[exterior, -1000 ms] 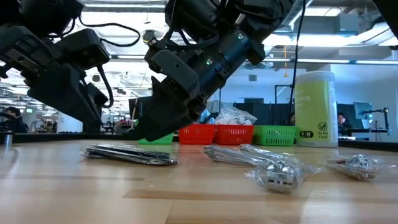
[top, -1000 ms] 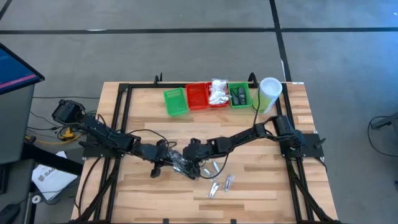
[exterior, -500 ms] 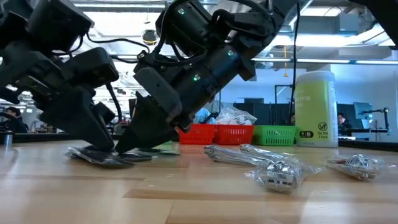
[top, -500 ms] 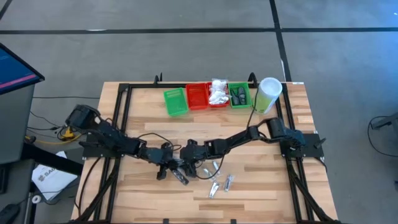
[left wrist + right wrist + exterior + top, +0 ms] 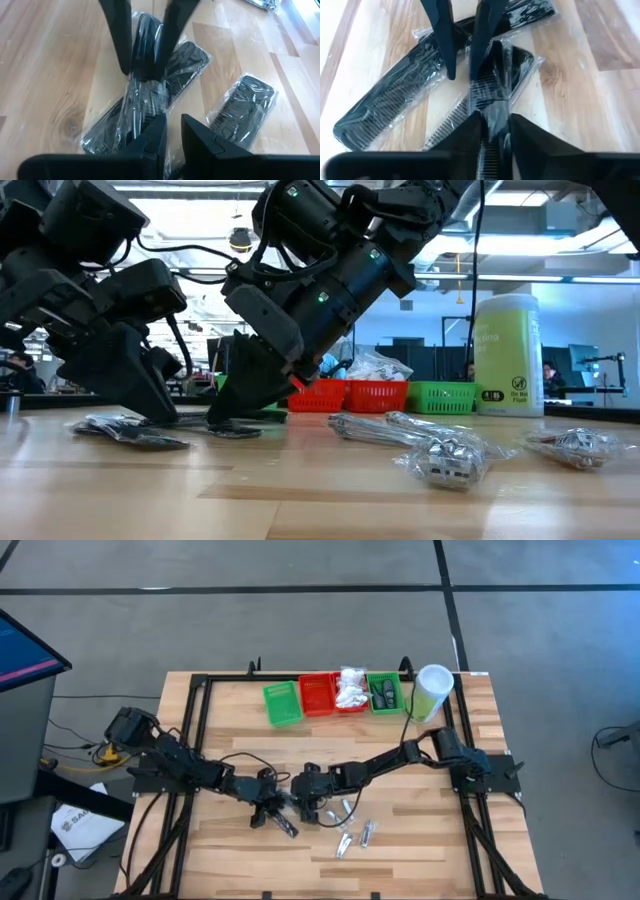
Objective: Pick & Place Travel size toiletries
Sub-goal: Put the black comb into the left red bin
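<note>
Three black combs in clear wrap [image 5: 150, 105] [image 5: 240, 107] [image 5: 385, 107] lie overlapping on the table's near middle. My left gripper [image 5: 272, 808] [image 5: 172, 131] comes from the left, slants down and stands slightly open over them. My right gripper [image 5: 300, 802] [image 5: 492, 127] faces it from the right, shut on one wrapped comb [image 5: 492, 85]. Wrapped silver tubes [image 5: 345, 808] [image 5: 368, 832] lie flat on the wood just right of the grippers. My left gripper holds its slightly open fingertips [image 5: 159, 125] low by the long comb [image 5: 145, 107], slanting down from the table's left. The comb lies flat on the wood. Whether any wrap is caught between the fingers I cannot tell. My right gripper pinches a wrapped comb near one end [image 5: 492, 112] between its two fingers, which stand at the comb's two long edges. The fingers slant down from the table's right. The comb lies on the table, partly over another comb.
At the far edge stand a row of small trays: green [image 5: 282, 703], red [image 5: 318, 695], one heaped with white packets [image 5: 352, 688], green [image 5: 385, 693]. A tall pale green cylinder [image 5: 432, 690] stands to their right. A black frame [image 5: 190, 740] borders the table.
Both grippers have sunk towards the combs. My right gripper's fingers have come together on one comb. The pile has been spread: one wrapped comb now lies apart, nearer the table's near edge and left.
</note>
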